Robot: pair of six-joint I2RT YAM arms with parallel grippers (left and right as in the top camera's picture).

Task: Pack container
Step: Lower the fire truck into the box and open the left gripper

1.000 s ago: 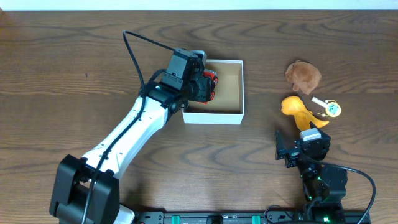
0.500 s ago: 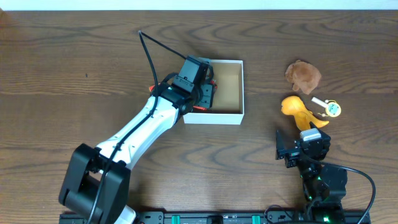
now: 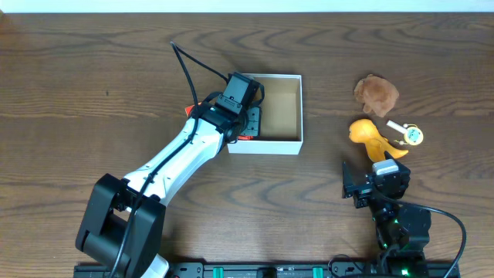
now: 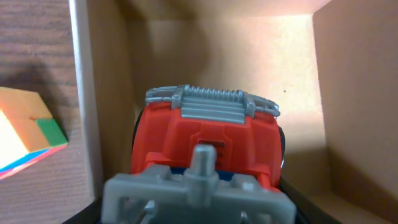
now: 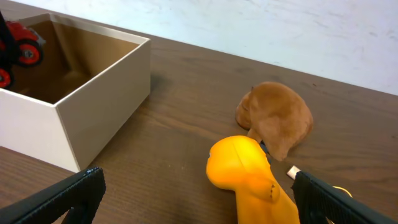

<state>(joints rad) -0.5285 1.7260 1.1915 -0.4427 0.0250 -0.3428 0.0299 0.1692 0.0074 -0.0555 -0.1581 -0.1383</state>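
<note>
The container (image 3: 289,108) is a shallow white box with a tan inside, at the table's middle back. My left gripper (image 3: 248,122) is lowered into its left part, shut on a red toy truck with grey bumpers (image 4: 208,140). The left wrist view shows the truck low between the box walls (image 4: 112,93). The right wrist view shows the truck (image 5: 22,43) inside the box (image 5: 93,106). My right gripper (image 3: 376,181) is open and empty at the front right, its fingers (image 5: 199,199) spread just in front of an orange toy (image 5: 245,171).
The orange toy (image 3: 370,137), a brown plush (image 3: 376,94) and a small white-and-yellow item (image 3: 407,133) lie right of the box. A multicoloured cube (image 4: 28,134) sits on the table just outside the box's left wall.
My left gripper has moved down into the box's left part with the red truck. The right arm has not moved.
</note>
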